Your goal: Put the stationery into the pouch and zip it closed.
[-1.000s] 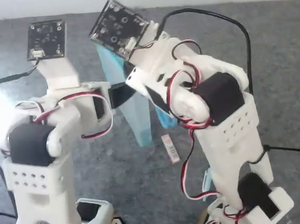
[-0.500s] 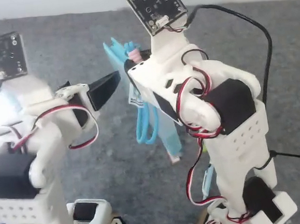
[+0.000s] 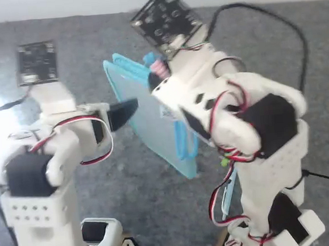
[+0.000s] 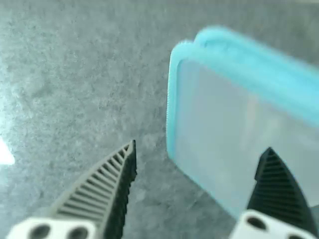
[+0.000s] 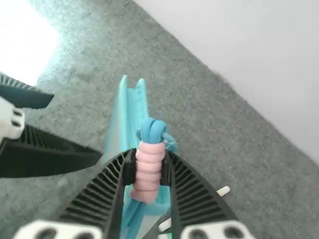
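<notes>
Pinching the pink pull (image 5: 146, 175), right tool (image 5: 148, 155) dangles pouch (image 3: 153, 121) beside spread left tool (image 4: 200, 148).

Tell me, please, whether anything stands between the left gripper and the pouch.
Nothing visible does. The left gripper is open, and a corner of the pouch lies right ahead of its jaws. The right gripper holds the pouch up by its pink pull.

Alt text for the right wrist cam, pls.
The right gripper is shut on the pink pull of a blue pouch, which hangs from it above the grey table. The left gripper sits open close beside the pouch.
</notes>
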Action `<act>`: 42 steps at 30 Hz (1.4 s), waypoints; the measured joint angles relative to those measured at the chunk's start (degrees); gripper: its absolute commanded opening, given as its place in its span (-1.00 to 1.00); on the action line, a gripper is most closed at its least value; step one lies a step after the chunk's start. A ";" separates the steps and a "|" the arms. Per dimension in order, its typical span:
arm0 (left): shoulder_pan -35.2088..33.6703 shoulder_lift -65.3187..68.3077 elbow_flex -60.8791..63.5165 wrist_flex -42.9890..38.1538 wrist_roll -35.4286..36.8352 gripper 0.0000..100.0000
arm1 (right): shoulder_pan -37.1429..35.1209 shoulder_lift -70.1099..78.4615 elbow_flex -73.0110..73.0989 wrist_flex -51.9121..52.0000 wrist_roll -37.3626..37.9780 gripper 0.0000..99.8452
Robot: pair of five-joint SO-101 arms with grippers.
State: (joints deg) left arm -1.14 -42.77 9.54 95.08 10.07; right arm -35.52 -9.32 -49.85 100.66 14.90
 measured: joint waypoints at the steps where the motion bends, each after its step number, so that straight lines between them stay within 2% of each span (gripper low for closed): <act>1: 0.00 0.00 0.26 0.97 -3.34 -0.31 | 1.41 0.44 -0.53 0.00 0.88 -0.99; 4: -0.09 0.00 0.44 3.25 -15.21 -0.31 | 5.19 1.85 -0.79 -0.09 1.93 -0.99; 6: 1.23 0.00 1.76 3.52 -21.36 -0.31 | 6.77 2.99 -0.79 -0.44 -0.53 -0.99; 13: 15.03 0.00 11.96 3.60 -23.21 -0.31 | 6.86 4.66 -0.79 -5.19 -11.96 -0.99; 16: 19.87 0.00 18.99 -0.53 -23.21 -0.30 | 8.53 5.19 -2.81 -5.45 -15.65 -0.99; 20: 21.19 0.00 27.52 -10.02 -19.16 -0.30 | 12.66 5.19 -7.12 -5.45 -20.57 -0.99; 23: 22.51 0.09 30.15 -15.65 -12.66 -0.30 | 13.27 5.19 -9.41 -5.45 -23.30 -0.99; 31: 29.54 0.09 30.15 -18.55 6.07 -0.30 | 14.68 5.19 -9.67 -5.71 -26.73 -0.99; 38: 32.97 0.09 30.15 -21.54 8.00 -0.30 | 15.12 5.19 -9.67 -6.07 -27.87 -0.99; 42: 33.05 -2.81 30.15 -19.34 7.65 -0.31 | 19.08 5.89 -9.67 -7.12 -27.96 -0.99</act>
State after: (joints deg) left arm 31.91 -45.58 39.69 75.74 17.71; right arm -16.44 -3.43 -59.52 93.54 -13.05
